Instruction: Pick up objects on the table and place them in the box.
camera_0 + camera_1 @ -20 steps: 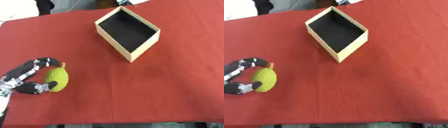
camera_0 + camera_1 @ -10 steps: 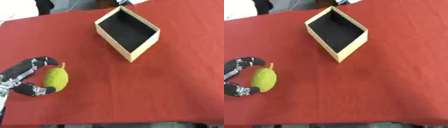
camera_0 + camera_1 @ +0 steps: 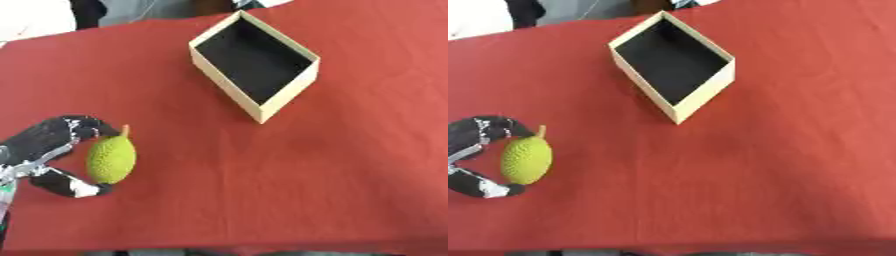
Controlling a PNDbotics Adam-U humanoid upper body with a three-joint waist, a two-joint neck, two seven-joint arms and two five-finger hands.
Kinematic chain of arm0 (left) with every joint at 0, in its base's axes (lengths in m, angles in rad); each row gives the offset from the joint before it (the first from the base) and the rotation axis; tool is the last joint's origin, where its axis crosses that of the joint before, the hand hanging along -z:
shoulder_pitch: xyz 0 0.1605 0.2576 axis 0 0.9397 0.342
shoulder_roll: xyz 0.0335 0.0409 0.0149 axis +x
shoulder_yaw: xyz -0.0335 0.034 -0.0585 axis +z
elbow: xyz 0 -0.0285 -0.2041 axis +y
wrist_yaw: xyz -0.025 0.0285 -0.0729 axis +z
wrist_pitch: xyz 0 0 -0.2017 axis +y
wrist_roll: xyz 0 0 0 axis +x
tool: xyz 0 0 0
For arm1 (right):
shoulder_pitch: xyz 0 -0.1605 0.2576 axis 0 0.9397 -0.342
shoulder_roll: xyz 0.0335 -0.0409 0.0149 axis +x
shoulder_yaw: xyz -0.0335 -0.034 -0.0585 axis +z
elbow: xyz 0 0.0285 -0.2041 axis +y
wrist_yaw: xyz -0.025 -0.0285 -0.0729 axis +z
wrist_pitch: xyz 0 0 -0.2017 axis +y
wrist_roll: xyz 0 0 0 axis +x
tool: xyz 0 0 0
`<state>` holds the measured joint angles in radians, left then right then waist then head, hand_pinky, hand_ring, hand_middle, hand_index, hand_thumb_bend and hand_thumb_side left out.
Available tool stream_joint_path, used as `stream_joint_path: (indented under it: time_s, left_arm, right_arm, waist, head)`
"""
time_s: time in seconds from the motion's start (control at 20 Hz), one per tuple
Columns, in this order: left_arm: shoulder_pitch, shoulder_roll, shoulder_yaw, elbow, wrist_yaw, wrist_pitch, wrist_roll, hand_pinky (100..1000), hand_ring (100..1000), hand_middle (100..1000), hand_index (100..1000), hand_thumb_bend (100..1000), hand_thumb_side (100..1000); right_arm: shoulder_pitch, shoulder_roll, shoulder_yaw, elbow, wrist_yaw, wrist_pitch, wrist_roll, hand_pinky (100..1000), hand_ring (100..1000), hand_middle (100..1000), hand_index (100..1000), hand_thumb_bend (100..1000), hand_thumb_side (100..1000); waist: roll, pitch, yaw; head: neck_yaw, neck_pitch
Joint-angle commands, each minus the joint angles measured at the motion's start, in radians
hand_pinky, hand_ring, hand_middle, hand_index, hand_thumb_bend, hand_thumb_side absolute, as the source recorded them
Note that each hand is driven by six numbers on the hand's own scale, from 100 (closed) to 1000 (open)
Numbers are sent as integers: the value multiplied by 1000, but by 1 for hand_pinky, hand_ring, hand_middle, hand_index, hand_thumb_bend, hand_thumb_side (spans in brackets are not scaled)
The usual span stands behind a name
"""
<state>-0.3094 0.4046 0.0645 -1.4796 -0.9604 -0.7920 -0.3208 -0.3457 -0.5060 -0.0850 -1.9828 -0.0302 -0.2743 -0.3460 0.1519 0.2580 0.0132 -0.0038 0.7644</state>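
At lower left, left hand [image 3: 45, 150] curled round green fruit [image 3: 111, 159]: best lifted clear of red counter [image 3: 350, 165], then carried over open box [image 3: 255, 63].

Open cloth between fruit and box

The red table [image 3: 350, 165] lies bare from the left hand [image 3: 48, 150] near the left edge — curled round the green fruit [image 3: 111, 159] — across to the box [image 3: 254, 60] toward the far edge. The box sits cornerwise, top open, its tan walls the only thing standing up in that stretch — its near corner points at the table's middle. Right of the box the cloth is bare too.
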Motion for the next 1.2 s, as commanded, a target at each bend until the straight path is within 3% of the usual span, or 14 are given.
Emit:
stream_joint_path:
  time_s: [0.05, 0.25, 0.65, 0.95, 1.15, 1.2]
  left_arm:
    - [-12, 12, 10, 2, -28, -115, -91, 736, 762, 691, 868, 566, 638]
    - [-6, 5, 29, 11, -52, -115, -60, 724, 743, 672, 862, 523, 619]
    - [0, 1, 44, 24, -102, -115, -3, 696, 703, 648, 837, 441, 493]
    - [3, 1, 41, 30, -130, -115, 21, 672, 679, 645, 820, 298, 327]
    - [4, -2, 42, 33, -134, -115, 29, 658, 664, 639, 808, 143, 197]
    - [3, -3, 43, 33, -132, -115, 31, 648, 654, 632, 801, 100, 109]
  right_arm:
    - [-8, -14, -2, -17, -3, 1, 0, 829, 784, 524, 751, 100, 685]
    - [-6, -12, -2, -17, -3, 2, 0, 830, 785, 523, 751, 100, 687]
    - [-5, -8, -1, -17, -3, 2, 1, 831, 785, 523, 751, 100, 687]
    - [-5, -7, -1, -17, -4, 3, 2, 832, 786, 522, 751, 100, 688]
    - [-5, -5, -1, -17, -5, 4, 2, 832, 786, 522, 751, 100, 688]
    - [-6, -5, -1, -17, -5, 4, 2, 832, 786, 522, 751, 100, 688]
  waist:
    - [-5, -13, 0]
    - [-5, -12, 1]
    - [-8, -9, 2]
    - [-7, -7, 3]
    - [-8, -6, 4]
    - [-8, -6, 4]
  head:
    - [2, 6]
    - [2, 6]
    - [6, 6]
    - [7, 6]
    - [8, 6]
    - [8, 6]
